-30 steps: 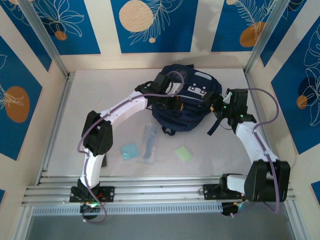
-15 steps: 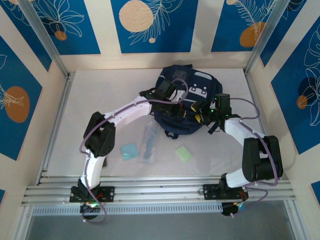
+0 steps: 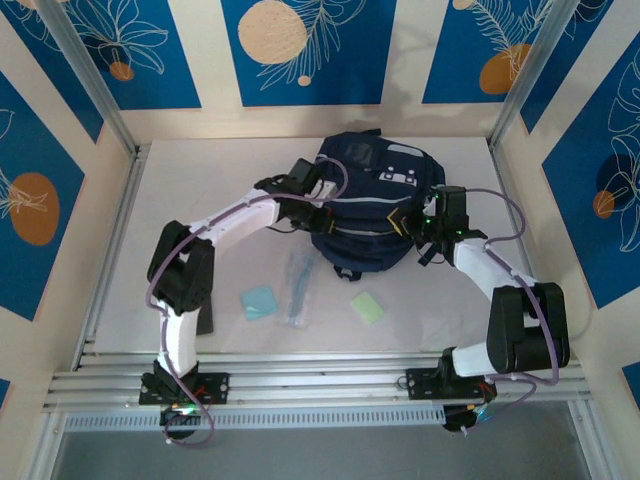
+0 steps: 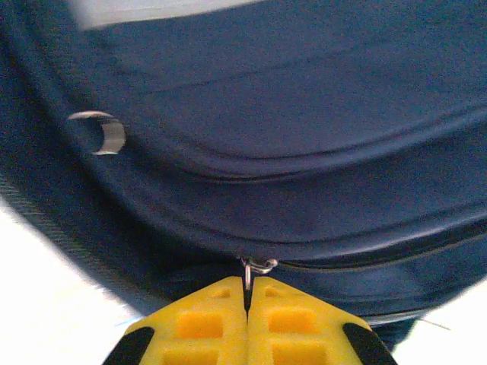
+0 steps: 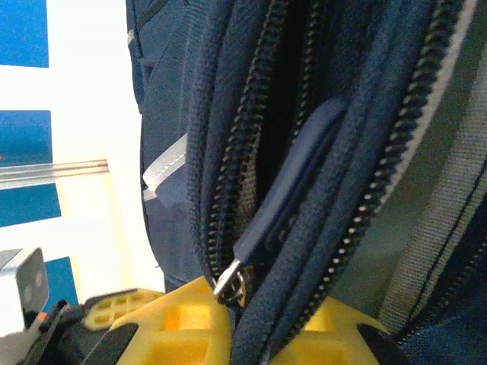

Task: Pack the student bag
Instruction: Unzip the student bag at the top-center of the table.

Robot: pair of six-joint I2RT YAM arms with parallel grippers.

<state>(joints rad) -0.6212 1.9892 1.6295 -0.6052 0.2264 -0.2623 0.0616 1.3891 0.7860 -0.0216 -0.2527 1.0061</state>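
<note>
Bag (image 3: 372,200) lies at the far middle of the table (image 3: 190,180), and both arms reach to it, one from each side. The left gripper (image 4: 247,293) is fully closed. Between its yellow tips it pinches the small metal ring (image 4: 259,265) of a zip slider on the bag's side. The right gripper (image 5: 255,323) is also closed, on the bag's edge. A dark band with zip teeth runs down between its two fingers, and a zip pull (image 5: 289,182) ends just beside them.

I judge that the zip is being drawn open, and several things can go wrong here. The ring is small and only its end sits between the tips, so a pull that is not along the zip line can make it slip out. The right hold is on soft fabric. If the bite is too thin, the fabric can slide out, and then the whole bag goes with the left arm while the slider does not run. The bag may then travel toward the near side and push the pouch (image 3: 298,285), the teal pad (image 3: 259,301) and the green pad (image 3: 367,307), which lie near it. Loose cloth beside the teeth can also catch in the slider and block it. If both arms pull hard in opposite directions, the seam takes the strain.
</note>
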